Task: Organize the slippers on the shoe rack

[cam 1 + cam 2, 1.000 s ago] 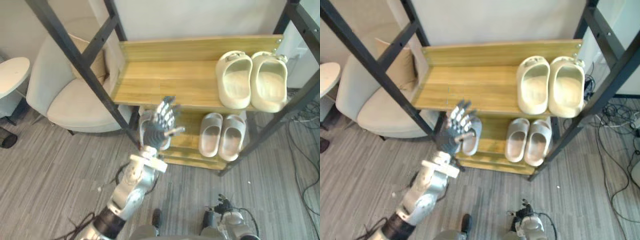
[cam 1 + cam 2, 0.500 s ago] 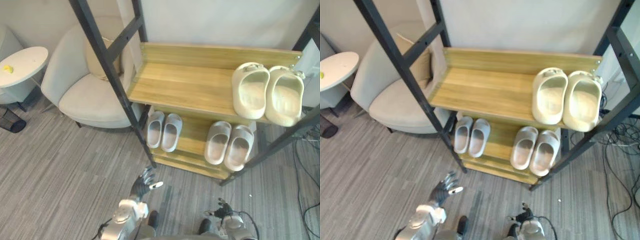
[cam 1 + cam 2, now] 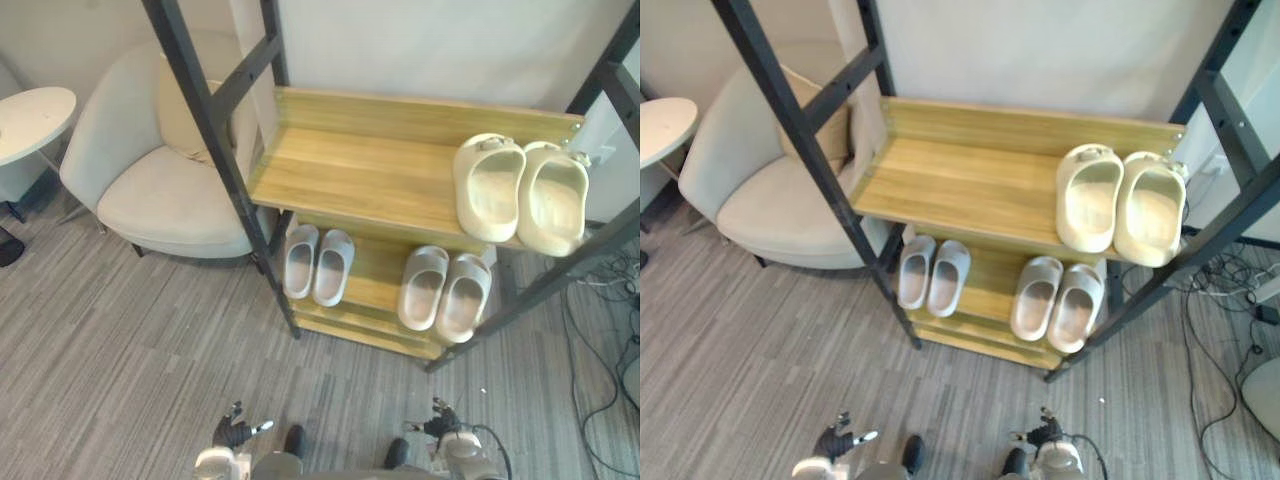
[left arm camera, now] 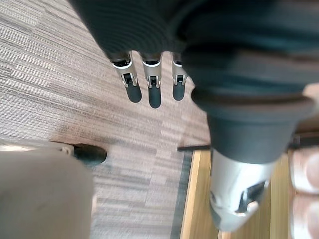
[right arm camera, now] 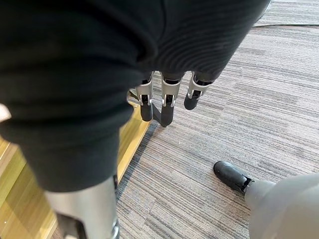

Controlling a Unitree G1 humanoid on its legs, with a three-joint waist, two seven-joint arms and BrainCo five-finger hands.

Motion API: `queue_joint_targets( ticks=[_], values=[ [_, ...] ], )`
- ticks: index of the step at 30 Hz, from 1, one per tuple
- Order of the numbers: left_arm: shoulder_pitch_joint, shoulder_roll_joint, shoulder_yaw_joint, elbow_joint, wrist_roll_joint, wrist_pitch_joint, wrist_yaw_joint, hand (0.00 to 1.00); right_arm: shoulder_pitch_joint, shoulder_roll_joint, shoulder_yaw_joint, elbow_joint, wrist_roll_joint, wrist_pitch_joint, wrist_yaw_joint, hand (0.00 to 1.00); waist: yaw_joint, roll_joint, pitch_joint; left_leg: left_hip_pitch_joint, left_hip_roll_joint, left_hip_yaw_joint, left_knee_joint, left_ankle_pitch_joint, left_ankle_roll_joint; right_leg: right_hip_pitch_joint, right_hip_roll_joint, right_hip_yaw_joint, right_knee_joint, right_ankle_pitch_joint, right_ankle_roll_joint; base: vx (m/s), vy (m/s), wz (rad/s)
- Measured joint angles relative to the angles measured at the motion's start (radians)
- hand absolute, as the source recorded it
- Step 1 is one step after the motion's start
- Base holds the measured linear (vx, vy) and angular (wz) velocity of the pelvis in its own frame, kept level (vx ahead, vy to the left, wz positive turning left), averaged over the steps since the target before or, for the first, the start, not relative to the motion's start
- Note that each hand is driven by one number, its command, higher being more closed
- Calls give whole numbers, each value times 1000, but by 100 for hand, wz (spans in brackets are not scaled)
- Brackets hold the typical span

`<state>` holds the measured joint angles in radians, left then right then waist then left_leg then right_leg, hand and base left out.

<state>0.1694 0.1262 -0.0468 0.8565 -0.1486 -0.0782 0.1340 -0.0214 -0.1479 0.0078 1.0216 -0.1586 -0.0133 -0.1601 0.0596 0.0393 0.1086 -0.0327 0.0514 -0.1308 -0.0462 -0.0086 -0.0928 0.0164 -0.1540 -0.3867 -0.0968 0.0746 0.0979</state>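
Observation:
The shoe rack (image 3: 360, 170) has wooden shelves in a black frame. A cream pair of slippers (image 3: 520, 190) sits side by side at the right of the upper shelf. On the lower shelf stand a small pale grey pair (image 3: 317, 263) at the left and a larger grey pair (image 3: 445, 290) at the right. My left hand (image 3: 235, 437) hangs low over the carpet in front of the rack, its fingers (image 4: 148, 84) straight and empty. My right hand (image 3: 440, 427) hangs low at the right, its fingers (image 5: 167, 102) straight, holding nothing.
A pale armchair (image 3: 160, 190) with a cushion stands just left of the rack, and a round white side table (image 3: 30, 115) beyond it. Cables (image 3: 610, 330) lie on the grey carpet right of the rack.
My left arm has dropped from in front of the lower shelf's left side down to the floor level. The small pale grey pair now shows uncovered. The camera has shifted.

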Motion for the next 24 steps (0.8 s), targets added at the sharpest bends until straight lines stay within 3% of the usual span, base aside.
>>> queue_joint_targets(
  ticks=[4, 6, 8, 9, 10, 11, 12, 13, 15, 16, 18, 19, 24],
  values=[
    [4, -17, 86, 45, 6, 2, 20, 0, -1, 2, -8, 0, 0, 0, -2, 0, 8, -8, -4, -1, 5, 17, 3, -8, 0, -14, 5, 23, 7, -4, 5, 81, 0, -17],
    [8, -27, 114, 46, 10, 2, 21, 0, -2, 9, -21, 0, 0, 2, -3, 0, 20, -10, -3, -6, 6, 29, 34, -40, 8, -37, -2, 33, 64, -41, 4, 103, 18, -20],
    [15, -34, 145, 45, 10, 2, 21, 0, 2, 30, -34, -3, -1, 6, -3, 0, 40, -29, 5, -3, -13, 38, 108, -102, 11, -138, -69, 83, 372, -183, 13, 88, 20, -16],
    [15, -34, 148, 43, 10, 2, 21, 0, 2, 34, -32, -5, -1, 7, -2, 0, 42, -35, 9, -3, -19, 35, 124, -114, 11, -165, -86, 103, 449, -206, 12, 70, -20, 24],
    [14, -33, 148, 40, 10, 2, 22, 0, 6, 46, -21, -18, -1, 10, 0, 0, 44, -41, 12, -5, -36, 10, 166, -136, 14, -248, -109, 195, 655, -221, 5, 128, -67, 62],
    [10, -32, 148, 32, 11, 3, 22, 0, 15, 55, -5, -27, -1, 11, 0, 0, 40, -44, 11, -1, -41, -30, 190, -143, 14, -306, -100, 301, 779, -228, 2, 171, -102, 88],
    [5, -33, 150, 29, 11, 3, 27, 0, 17, 62, 1, -27, 0, 12, 2, 0, 38, -44, 11, -9, -43, -55, 199, -146, 12, -320, -80, 364, 803, -264, 11, 199, -239, 126],
    [-9, -41, 164, 15, 11, 2, 39, 0, 14, 73, 7, -28, 0, 12, 3, 0, 38, -55, 5, -36, -47, -102, 215, -150, 4, -328, -22, 478, 779, -312, 6, 143, -237, 125],
    [-39, -67, 183, 17, 12, 4, 41, 0, -3, 76, 5, -27, 1, 11, 2, 0, 40, -74, 14, -72, -72, -191, 248, -161, -18, -288, 30, 599, 648, -355, 6, 86, -274, 137],
    [-48, -78, 185, 19, 14, 6, 41, 0, -10, 68, 3, -27, 1, 11, 1, 0, 38, -70, 18, -77, -80, -223, 253, -162, -28, -245, 30, 609, 603, -378, 18, 48, -266, 126],
    [-72, -130, 184, 21, 31, 5, 40, 0, -34, 37, -7, -27, 4, 11, -6, 0, 42, -4, 32, -110, -54, -324, 238, -124, -59, -201, 34, 485, 540, -378, 3, -4, -257, 133],
    [-74, -141, 184, 19, 32, 4, 40, 0, -40, 28, -7, -27, 4, 13, -6, 0, 44, 10, 32, -107, -47, -342, 217, -103, -67, -190, 35, 453, 538, -378, 1, -16, -163, 116],
    [-75, -152, 187, 12, 29, -3, 43, 0, -75, 38, 6, -30, 4, 18, -12, 0, 56, 33, 29, -163, -48, -359, 153, 51, -63, -145, 27, 293, 473, -360, -29, -31, -102, 100]
  ],
)
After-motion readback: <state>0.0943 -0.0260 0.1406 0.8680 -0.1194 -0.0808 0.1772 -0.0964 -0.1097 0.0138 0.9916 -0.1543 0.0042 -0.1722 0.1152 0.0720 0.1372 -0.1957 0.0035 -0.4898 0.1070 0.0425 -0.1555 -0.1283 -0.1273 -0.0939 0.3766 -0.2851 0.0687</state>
